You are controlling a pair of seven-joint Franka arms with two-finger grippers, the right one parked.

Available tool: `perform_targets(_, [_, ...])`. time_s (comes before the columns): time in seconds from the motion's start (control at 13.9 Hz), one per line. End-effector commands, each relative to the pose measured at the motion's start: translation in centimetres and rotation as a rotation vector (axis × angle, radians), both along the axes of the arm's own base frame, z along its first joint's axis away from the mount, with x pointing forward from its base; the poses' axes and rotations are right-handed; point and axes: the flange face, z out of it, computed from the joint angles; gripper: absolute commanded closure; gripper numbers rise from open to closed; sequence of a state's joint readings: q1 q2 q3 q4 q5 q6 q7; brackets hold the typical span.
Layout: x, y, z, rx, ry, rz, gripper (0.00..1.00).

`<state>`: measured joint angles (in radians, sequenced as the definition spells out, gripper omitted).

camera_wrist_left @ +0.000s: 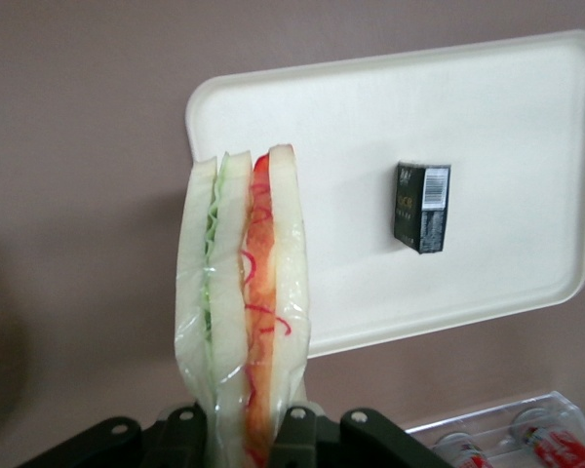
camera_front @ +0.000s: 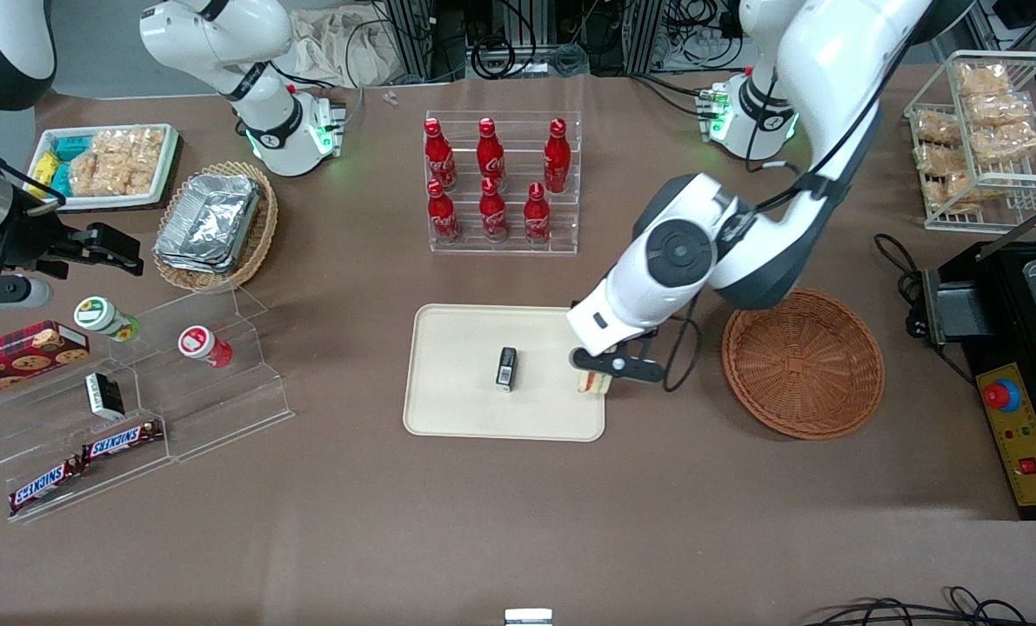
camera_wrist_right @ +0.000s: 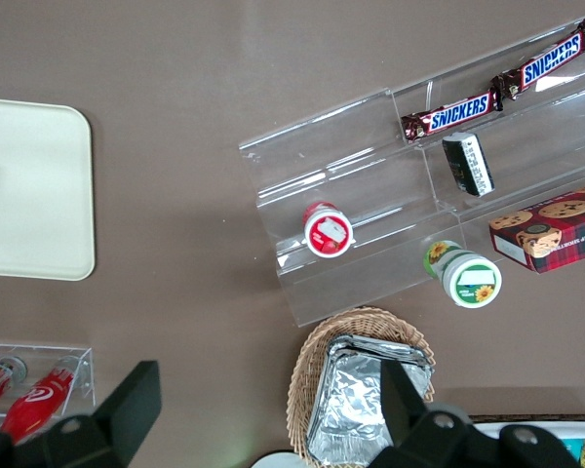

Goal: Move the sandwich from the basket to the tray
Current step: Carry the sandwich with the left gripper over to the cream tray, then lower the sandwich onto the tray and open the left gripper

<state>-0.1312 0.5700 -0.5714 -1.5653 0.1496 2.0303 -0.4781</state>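
My gripper (camera_front: 600, 376) hangs over the cream tray's (camera_front: 457, 409) edge nearest the basket, shut on the sandwich (camera_front: 593, 382). In the left wrist view the plastic-wrapped sandwich (camera_wrist_left: 242, 292) stands between the two black fingers (camera_wrist_left: 297, 434), white bread with green and red-orange layers, pointing toward a rounded corner of the tray (camera_wrist_left: 526, 107). The reddish-brown wicker basket (camera_front: 803, 363) lies empty beside the tray, toward the working arm's end of the table. The right wrist view catches one side of the tray (camera_wrist_right: 29, 195).
A small black box (camera_front: 506, 368) lies in the middle of the tray. A clear rack of red bottles (camera_front: 502, 183) stands farther from the camera than the tray. A tan basket of foil containers (camera_front: 213, 224) and a clear stepped shelf (camera_front: 135, 391) with snacks lie toward the parked arm's end.
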Motion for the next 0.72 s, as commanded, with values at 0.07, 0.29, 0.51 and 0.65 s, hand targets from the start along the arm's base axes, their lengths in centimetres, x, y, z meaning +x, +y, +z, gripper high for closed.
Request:
perform_targets(0.07, [0.8,-0.9,-5.3,0.023,0.017,-0.02,0.99])
perform_targets(0.29, [1.2,-0.7,-8.1,0.018,0.032,-0.011,0.94])
perform_targets(0.51, [1.3,-0.9,-10.1,0.034,0.018,-0.004,0.91])
perform_targets(0.65, [1.0,-1.2,-11.1,0.04,0.02,0.001,0.81])
